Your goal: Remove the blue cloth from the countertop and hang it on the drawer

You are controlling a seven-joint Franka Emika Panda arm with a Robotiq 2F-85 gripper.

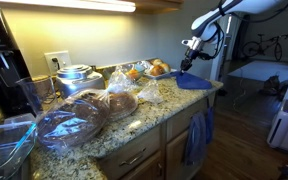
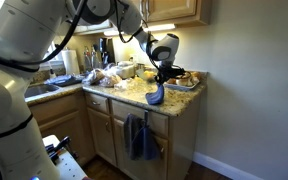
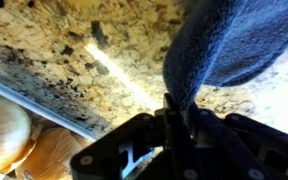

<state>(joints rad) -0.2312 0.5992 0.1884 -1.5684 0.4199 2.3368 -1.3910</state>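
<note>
The white jointed arm (image 2: 24, 50) reaches over the end corner of the speckled granite countertop (image 1: 154, 118), black pincer (image 2: 161, 80) pointing down, jaws clamped on bright royal-blue soft cloth (image 3: 234, 40).

end effector (image 3: 174, 108) enters from bottom edge, dark fingers pinched on a fold of blue cloth (image 3: 239, 45) | cloth fills upper right | speckled granite countertop (image 3: 59, 40) beneath, bright glare streak | pale rounded items (image 3: 9, 130) lower left, blurred

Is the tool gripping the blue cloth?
Yes, in the wrist view the tool is closed on a fold of the blue cloth above the countertop.
</note>
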